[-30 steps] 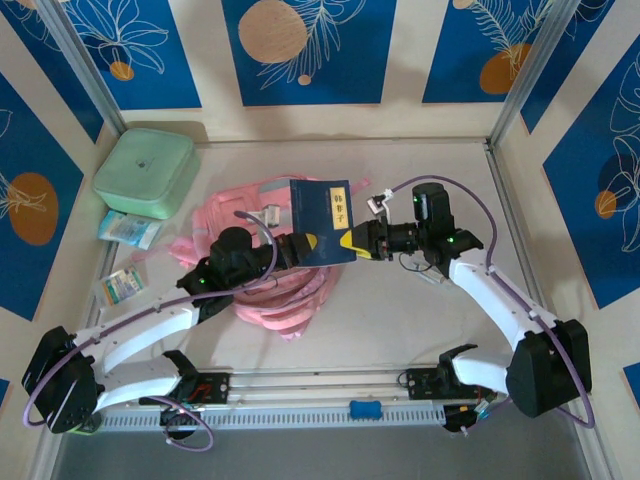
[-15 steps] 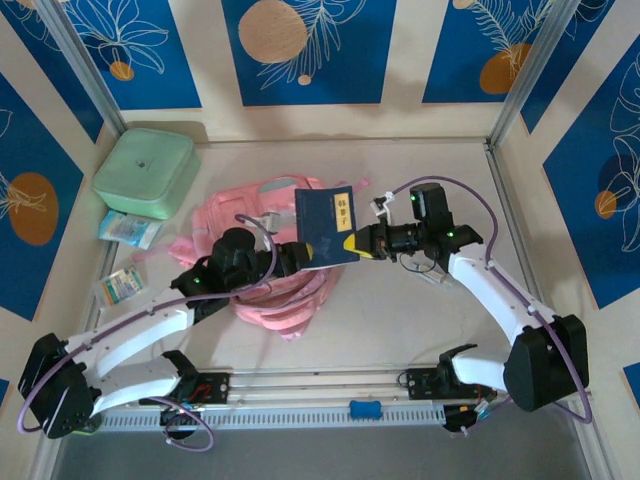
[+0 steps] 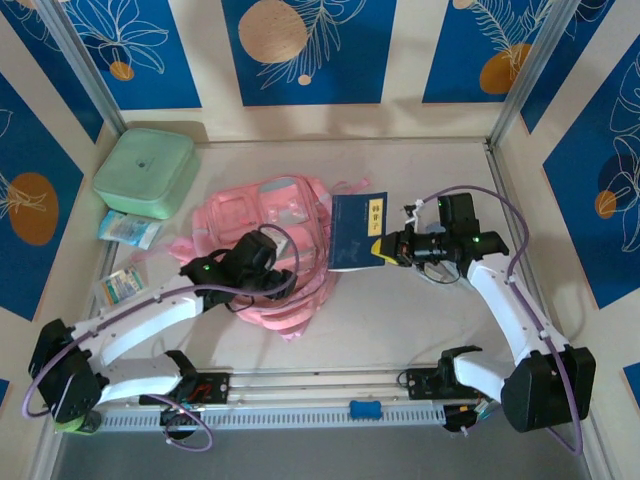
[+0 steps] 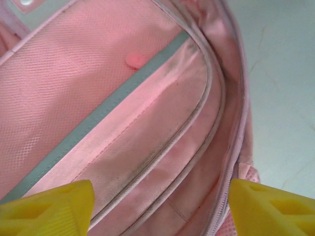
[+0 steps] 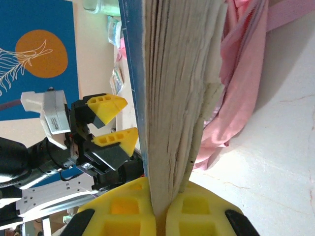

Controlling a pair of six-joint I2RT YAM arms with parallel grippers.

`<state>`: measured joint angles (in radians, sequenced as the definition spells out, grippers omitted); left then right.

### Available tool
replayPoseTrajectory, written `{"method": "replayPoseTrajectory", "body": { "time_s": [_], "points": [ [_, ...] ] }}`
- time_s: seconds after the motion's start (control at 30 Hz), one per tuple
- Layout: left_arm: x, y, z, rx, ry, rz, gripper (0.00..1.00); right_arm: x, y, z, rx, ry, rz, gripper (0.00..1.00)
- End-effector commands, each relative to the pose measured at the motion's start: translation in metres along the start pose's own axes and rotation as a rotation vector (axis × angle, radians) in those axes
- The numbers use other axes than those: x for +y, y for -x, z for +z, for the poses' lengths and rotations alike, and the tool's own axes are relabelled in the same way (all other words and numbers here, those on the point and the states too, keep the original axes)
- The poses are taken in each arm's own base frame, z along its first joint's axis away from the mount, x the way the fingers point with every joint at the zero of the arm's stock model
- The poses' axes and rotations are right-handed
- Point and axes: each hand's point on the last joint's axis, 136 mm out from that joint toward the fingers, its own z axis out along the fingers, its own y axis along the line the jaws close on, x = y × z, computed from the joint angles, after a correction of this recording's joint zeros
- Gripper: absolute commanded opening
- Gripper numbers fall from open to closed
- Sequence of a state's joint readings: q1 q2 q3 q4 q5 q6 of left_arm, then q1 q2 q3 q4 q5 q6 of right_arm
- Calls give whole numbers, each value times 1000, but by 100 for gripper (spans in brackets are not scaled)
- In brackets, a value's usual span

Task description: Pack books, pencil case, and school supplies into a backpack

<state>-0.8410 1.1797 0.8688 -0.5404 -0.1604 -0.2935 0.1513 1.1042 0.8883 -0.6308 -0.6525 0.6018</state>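
Clamping navy book (image 3: 357, 228), right claw (image 3: 379, 250), left claw (image 3: 279, 284) spread over backpack (image 3: 255, 215)

Navy book (image 3: 355, 232): pale title label (image 3: 376, 214), vertical characters, too small to read

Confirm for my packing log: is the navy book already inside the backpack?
No, the right gripper holds the navy book beside the backpack, outside it.
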Motion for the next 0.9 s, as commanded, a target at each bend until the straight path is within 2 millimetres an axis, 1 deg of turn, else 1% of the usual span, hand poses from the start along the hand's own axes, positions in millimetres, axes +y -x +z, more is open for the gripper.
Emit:
{"method": "replayPoseTrajectory", "body": {
  "time_s": [0.0,0.2,0.37,0.43,0.57,0.6,0.67,0.73,0.87],
  "points": [
    [5,3,4,38,95,227,75,-14,-8,-1,7,-17,35,0],
    [3,3,27,104,135,374,77,-32,-7,2,-14,-20,95,0],
    [7,7,43,132,184,439,77,-37,-5,0,-26,-15,104,0],
    [13,11,48,124,229,451,75,-39,-4,-1,-34,-17,109,0],
    [11,14,61,127,238,484,70,-39,-3,-1,-31,-4,115,0],
    [14,14,64,137,261,491,68,-39,-3,-1,-29,-1,117,0],
    [18,13,69,154,284,501,61,-39,-3,-1,-27,1,120,0],
    [18,15,73,154,291,511,55,-39,-2,-2,-29,0,122,0],
    [18,25,71,134,304,529,34,-37,-1,-4,-34,8,121,0]
  ]
}}
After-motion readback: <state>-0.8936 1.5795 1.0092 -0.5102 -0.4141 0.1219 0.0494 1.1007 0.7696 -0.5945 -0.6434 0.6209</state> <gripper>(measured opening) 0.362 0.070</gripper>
